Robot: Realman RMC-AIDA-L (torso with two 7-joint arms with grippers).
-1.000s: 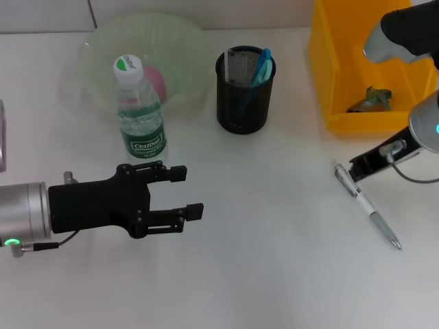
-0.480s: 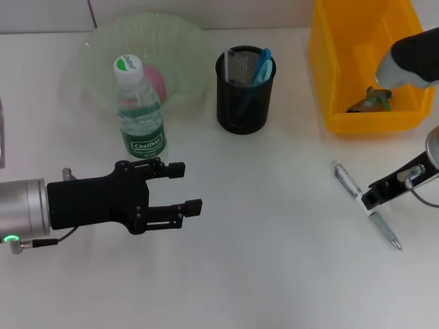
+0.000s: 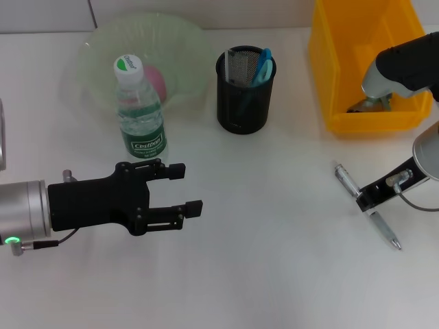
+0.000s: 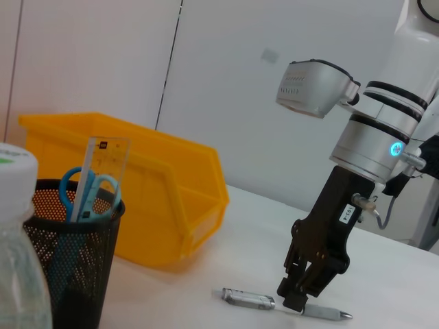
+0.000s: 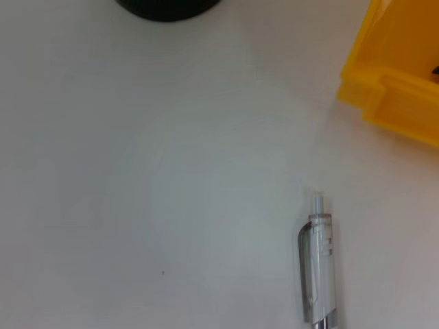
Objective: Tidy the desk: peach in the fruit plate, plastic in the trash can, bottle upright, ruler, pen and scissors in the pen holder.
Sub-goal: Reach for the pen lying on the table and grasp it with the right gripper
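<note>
Right claw [image 3: 365, 199] lowered onto clear-and-silver plastic pen [image 3: 365, 212] on white bench [image 3: 274, 240], finger spread unclear; left claw [image 3: 185, 189] held wide.

head overhead, wrists low, all sharing pen [image 3: 364, 212]

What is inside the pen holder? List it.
The pen holder holds a clear ruler and blue-handled scissors, both standing up. Their lower ends are hidden by the black mesh wall. The pen lies outside, on the table.
</note>
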